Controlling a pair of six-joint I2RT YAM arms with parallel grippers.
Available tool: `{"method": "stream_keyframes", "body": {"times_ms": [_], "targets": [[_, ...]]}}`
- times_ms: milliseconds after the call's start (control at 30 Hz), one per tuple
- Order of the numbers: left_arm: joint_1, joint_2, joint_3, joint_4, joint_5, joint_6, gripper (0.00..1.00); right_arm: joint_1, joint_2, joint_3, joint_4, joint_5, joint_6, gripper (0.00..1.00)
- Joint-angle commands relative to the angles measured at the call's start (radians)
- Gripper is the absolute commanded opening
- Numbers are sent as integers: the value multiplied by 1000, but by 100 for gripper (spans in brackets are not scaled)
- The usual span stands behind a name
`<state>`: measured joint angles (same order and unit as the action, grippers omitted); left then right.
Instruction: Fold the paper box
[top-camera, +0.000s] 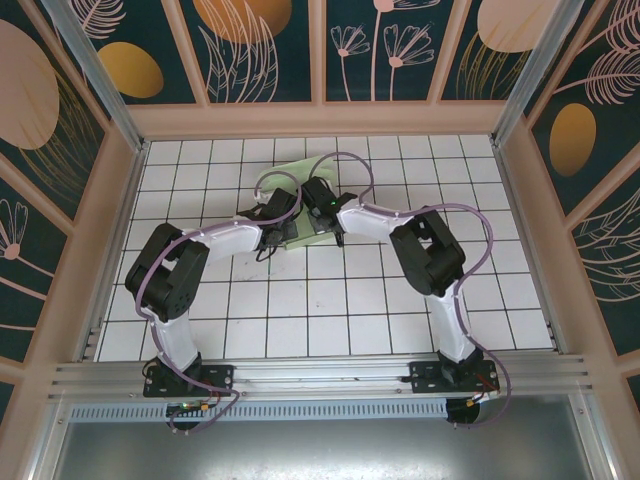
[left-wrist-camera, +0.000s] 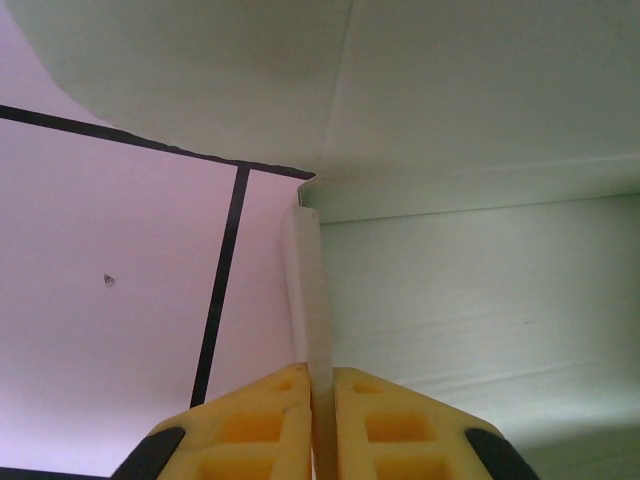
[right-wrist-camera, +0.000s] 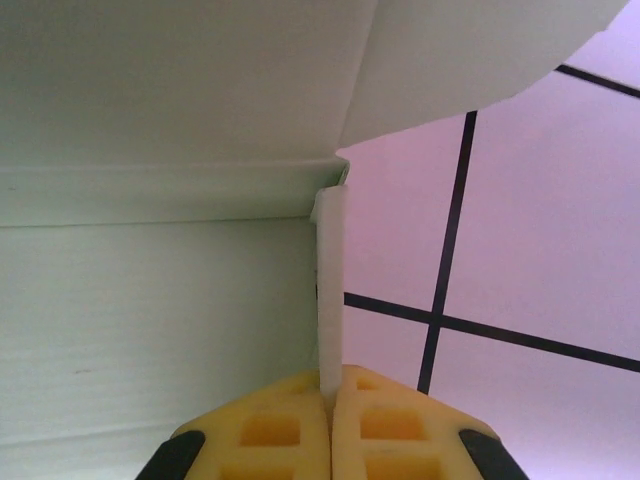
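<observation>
The pale light-green paper box (top-camera: 300, 170) lies on the tiled floor at the middle back, partly hidden under both wrists. In the left wrist view its inner panel (left-wrist-camera: 480, 300) spreads to the right, and a thin upright side wall (left-wrist-camera: 308, 290) runs down into my left gripper (left-wrist-camera: 322, 378), which is shut on it. A rounded flap (left-wrist-camera: 200, 70) hangs above. In the right wrist view the box panel (right-wrist-camera: 150, 320) lies to the left, and my right gripper (right-wrist-camera: 330, 385) is shut on the opposite upright wall (right-wrist-camera: 330, 290). From above, the grippers (top-camera: 268, 240) (top-camera: 338, 232) flank the box's near part.
White tiles with black grid lines (top-camera: 320, 310) cover the floor. Pink framed walls (top-camera: 320, 118) enclose the back and sides. Purple cables (top-camera: 345, 160) loop over the box. A metal rail (top-camera: 320, 375) carries both arm bases at the near edge.
</observation>
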<state>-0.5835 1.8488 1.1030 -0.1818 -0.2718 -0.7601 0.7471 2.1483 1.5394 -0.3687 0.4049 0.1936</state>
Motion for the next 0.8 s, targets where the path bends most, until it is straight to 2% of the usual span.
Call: {"method": "stream_keyframes", "body": {"times_ms": [0, 233, 400, 533, 667, 767], "targets": [[-9, 3, -18, 16, 34, -13, 11, 9, 128, -31, -82, 62, -4, 0], [-9, -35, -45, 38, 21, -51, 11, 10, 138, -39, -71, 115, -4, 0], [-7, -104, -87, 70, 0, -61, 21, -33, 49, -94, -7, -20, 25, 0], [-6, -165, -114, 71, -24, -62, 23, -79, -14, -134, 28, -117, 37, 0], [-4, -191, -126, 64, -34, -72, 29, -109, -45, -148, 39, -142, 27, 0], [-4, -214, -158, 64, -43, -79, 34, -107, -32, -135, 15, -84, -6, 0]]}}
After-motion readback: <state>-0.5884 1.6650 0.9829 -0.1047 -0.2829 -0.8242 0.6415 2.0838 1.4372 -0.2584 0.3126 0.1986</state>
